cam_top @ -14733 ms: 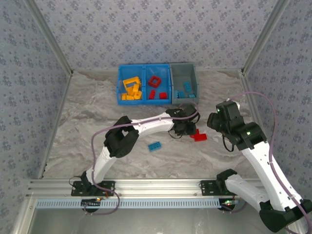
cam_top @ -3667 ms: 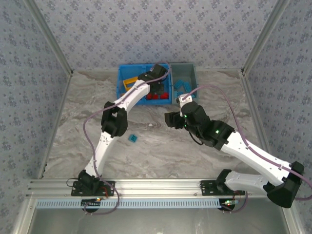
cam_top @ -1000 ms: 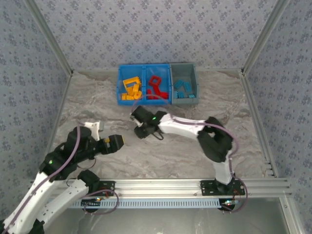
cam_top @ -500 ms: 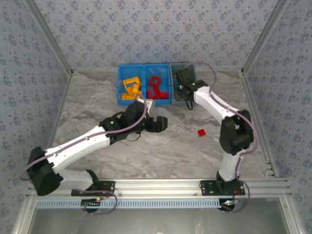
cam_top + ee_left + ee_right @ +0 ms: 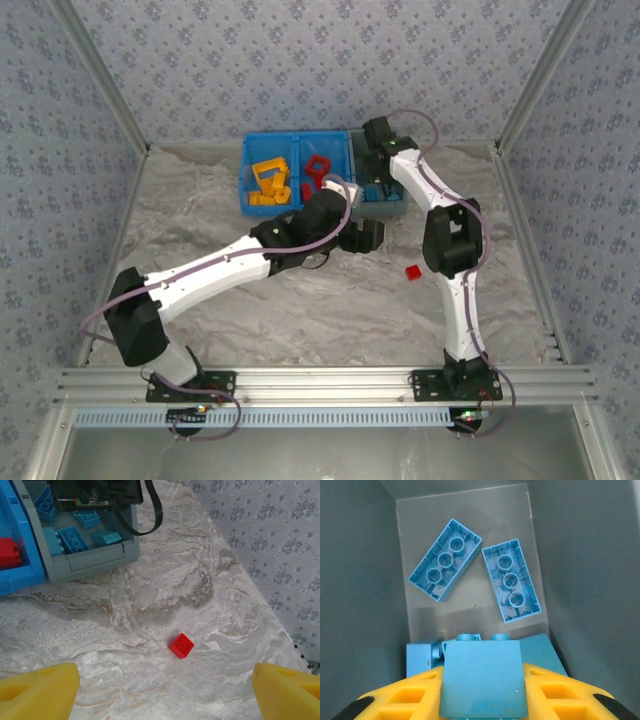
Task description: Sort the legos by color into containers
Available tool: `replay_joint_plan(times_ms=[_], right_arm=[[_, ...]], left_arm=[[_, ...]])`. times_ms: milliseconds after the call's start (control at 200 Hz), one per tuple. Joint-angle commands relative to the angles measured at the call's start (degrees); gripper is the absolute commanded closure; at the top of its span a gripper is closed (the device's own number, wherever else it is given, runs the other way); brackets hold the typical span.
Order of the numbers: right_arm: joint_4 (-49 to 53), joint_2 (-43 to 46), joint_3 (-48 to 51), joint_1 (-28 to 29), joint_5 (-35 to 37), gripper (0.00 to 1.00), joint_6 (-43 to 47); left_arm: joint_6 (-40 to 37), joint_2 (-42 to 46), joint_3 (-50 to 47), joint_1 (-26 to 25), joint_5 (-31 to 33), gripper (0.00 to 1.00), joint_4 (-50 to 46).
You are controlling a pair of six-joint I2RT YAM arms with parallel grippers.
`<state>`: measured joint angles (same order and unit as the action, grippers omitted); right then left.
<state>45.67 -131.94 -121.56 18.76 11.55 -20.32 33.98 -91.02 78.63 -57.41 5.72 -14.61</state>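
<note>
Seen from above, at 12 o'clock on the table (image 5: 200, 230): three joined containers (image 5: 244, 185), with yellow legos (image 5: 265, 185) at left, red legos (image 5: 319, 168) in the middle and the grey bin (image 5: 395, 207) at right. Left pincer (image 5: 162, 692) gapes wide over bare marble. To the lower right of it at 4 o'clock lies a lone small red brick (image 5: 181, 645), apart from the bins. Right pincer (image 5: 484, 700), down inside the grey bin, clamps a pale blue brick (image 5: 484, 680). Wrist view there picks out two blue bricks (image 5: 445, 560) lying hollow side up, hidden under the arm from above.
</note>
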Motion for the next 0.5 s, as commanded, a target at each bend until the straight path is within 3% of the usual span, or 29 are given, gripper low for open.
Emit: replay_joint_plan(times_ms=[0, 155, 310, 495], right_arm=[[4.0, -3.4, -4.5, -0.4, -1.8, 0.62, 0.1], [5.0, -5.4, -7.0, -1.1, -3.3, 0.52, 0.2], [3.2, -0.6, -4.0, -0.6, -3.4, 0.40, 0.9], [1.0, 11.0, 3.0, 0.2, -1.3, 0.43, 1.0]], left_arm=[[-1.4, -1.7, 3.2, -0.9, 1.6, 0.12, 0.4], [-1.8, -2.9, 4.4, -1.9, 1.9, 0.12, -0.1], [-2.1, -2.9, 4.4, -2.4, 2.4, 0.12, -1.0], [-2.2, -2.3, 3.3, -3.0, 2.5, 0.12, -2.0]])
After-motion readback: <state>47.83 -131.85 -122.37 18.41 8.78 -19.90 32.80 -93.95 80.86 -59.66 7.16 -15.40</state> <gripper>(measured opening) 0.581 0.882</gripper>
